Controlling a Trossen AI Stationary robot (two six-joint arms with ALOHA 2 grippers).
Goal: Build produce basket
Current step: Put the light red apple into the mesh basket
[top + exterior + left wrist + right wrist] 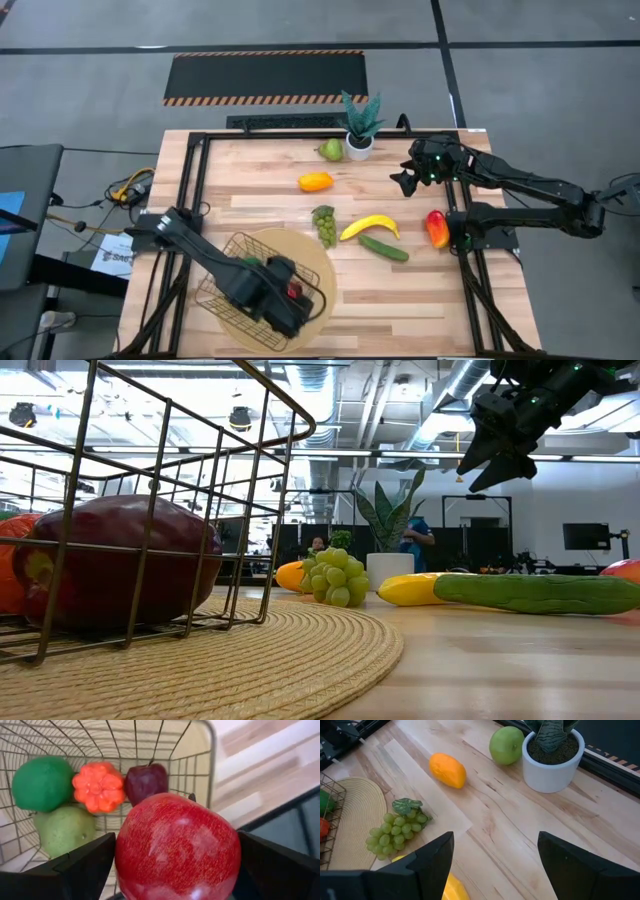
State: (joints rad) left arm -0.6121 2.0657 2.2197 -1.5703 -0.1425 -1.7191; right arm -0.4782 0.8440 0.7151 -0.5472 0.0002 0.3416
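Observation:
My left gripper (290,296) hangs over the near right part of the golden wire basket (232,262) and is open around a red apple (177,850). Inside the basket lie a round green fruit (42,782), a bumpy orange fruit (98,785), a dark red apple (146,780) and a green pear (65,830). My right gripper (408,181) is open and raised above the table's far right part, touching nothing. Grapes (325,225), a banana (370,227), a cucumber (384,248), a red-orange mango (437,228), an orange-yellow fruit (315,181) and a green fruit (331,150) lie on the table. My left gripper has the red apple between its two open fingers (80,865), one on each side of the apple's widest part (125,855). The fingers come from above, pointing almost straight down over the basket. The apple is lifted clear above the fruit in the basket.
The basket stands on a round tan mat (318,260). A spiky plant in a white pot (360,143) stands at the far edge beside the green fruit. A black frame (470,300) runs along the table's sides. Bare wood lies to the right of the mat, near the near edge.

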